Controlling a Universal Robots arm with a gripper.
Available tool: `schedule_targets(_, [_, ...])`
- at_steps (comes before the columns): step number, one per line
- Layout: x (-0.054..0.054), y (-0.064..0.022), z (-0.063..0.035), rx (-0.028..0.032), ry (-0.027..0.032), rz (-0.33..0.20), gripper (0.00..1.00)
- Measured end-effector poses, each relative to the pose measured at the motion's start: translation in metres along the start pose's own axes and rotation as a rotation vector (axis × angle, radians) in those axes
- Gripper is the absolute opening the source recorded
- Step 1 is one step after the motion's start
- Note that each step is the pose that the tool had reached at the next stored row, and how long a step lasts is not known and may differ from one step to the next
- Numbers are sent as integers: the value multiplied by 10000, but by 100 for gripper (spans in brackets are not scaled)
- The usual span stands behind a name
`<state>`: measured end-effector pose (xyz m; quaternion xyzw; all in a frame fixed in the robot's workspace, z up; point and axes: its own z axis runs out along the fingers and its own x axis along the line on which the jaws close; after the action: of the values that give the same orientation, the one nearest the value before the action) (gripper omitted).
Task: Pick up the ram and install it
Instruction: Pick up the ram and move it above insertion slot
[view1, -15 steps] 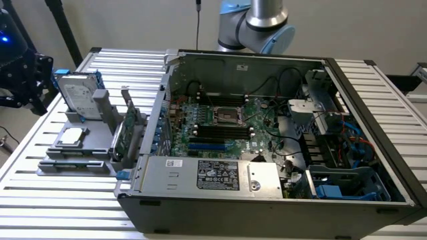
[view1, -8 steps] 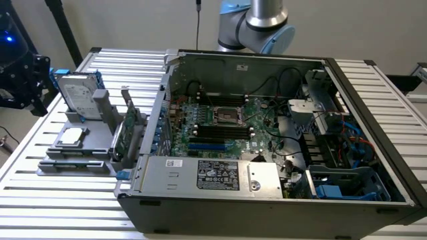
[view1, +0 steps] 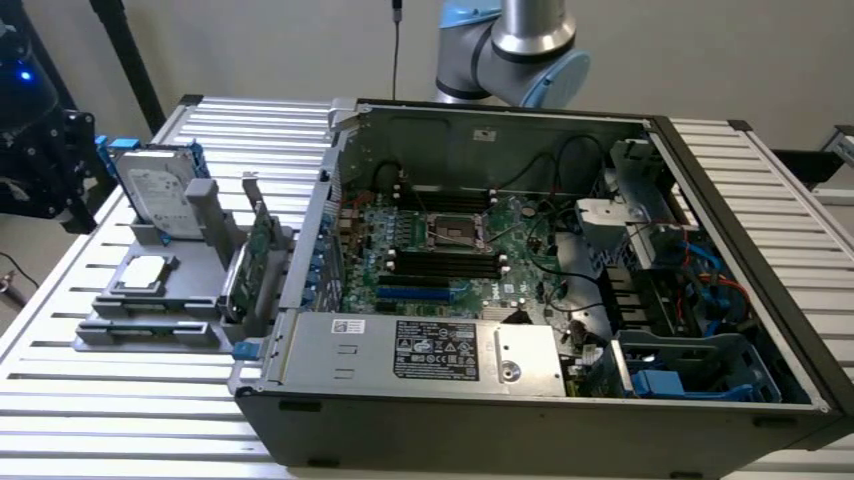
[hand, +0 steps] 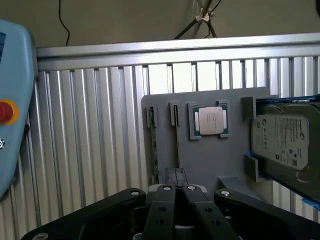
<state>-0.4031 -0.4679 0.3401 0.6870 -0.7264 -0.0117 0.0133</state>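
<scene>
My gripper (hand: 176, 174) is shut, its black fingertips pressed together with nothing visible between them. It hangs high above the grey holder rack (hand: 210, 160), in line with one of the rack's two narrow slots. A thin board stands on edge in each slot: a green strip (hand: 154, 155) and a dark line (hand: 176, 145). One of them is the ram, and I cannot tell which. In the exterior view the rack (view1: 147, 325) sits to the left of the open computer case (view1: 534, 400), with green boards (view1: 247, 278) upright beside it. The motherboard (view1: 447, 250) lies inside the case.
A silver processor chip (hand: 210, 121) and a hard drive (hand: 285, 140) also sit in the rack. A light blue pendant with a red button (hand: 12, 110) lies on the ribbed aluminium table (hand: 90, 150). The arm's joint (view1: 521, 50) stands behind the case.
</scene>
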Motion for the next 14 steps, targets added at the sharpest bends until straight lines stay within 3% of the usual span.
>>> schedule_targets(5, [1, -5, 0, 0, 2, -20, 12])
schedule_targets(8, [4, -9, 10, 0, 2, -20, 30])
schedule_targets(13, [24, -22, 85, -1, 3, -20, 42])
schedule_targets(14, [29, -26, 103, 0, 2, -20, 48])
